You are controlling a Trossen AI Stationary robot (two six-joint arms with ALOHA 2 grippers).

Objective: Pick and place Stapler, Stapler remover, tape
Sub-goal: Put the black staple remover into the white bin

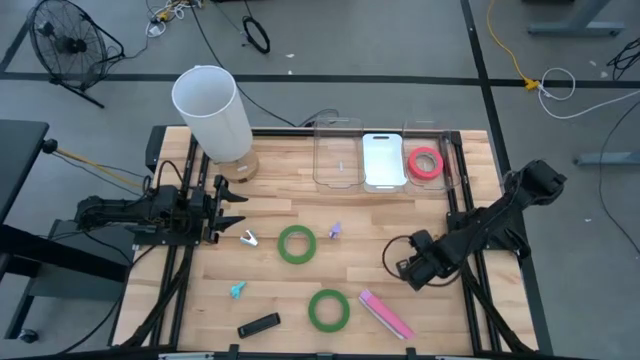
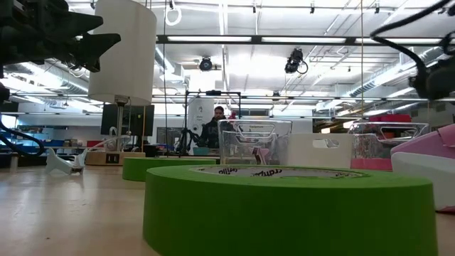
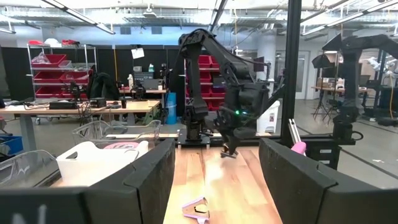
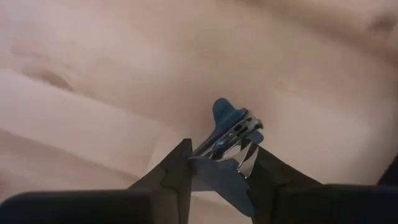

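My left claw (image 1: 228,208) hangs over the left side of the table (image 1: 280,290), fingers spread wide with nothing between them. A pale staple remover (image 1: 248,238) lies just near of it. Far-left stands a white lamp (image 1: 212,112). A teal staple remover (image 1: 237,290) and a black stapler (image 1: 259,325) lie toward the near edge. Mid-table rests one green tape roll (image 1: 296,244), with a small purple staple remover (image 1: 335,231) just right of it; a second green tape roll (image 1: 328,310) lies nearer, beside a pink stapler (image 1: 386,315). At the far edge sit clear bins (image 1: 337,152); the red tape roll (image 1: 426,162) lies in the rightmost one. My right claw (image 4: 219,163), over the table's right side, is pinched narrow on a blue staple remover (image 4: 231,127).
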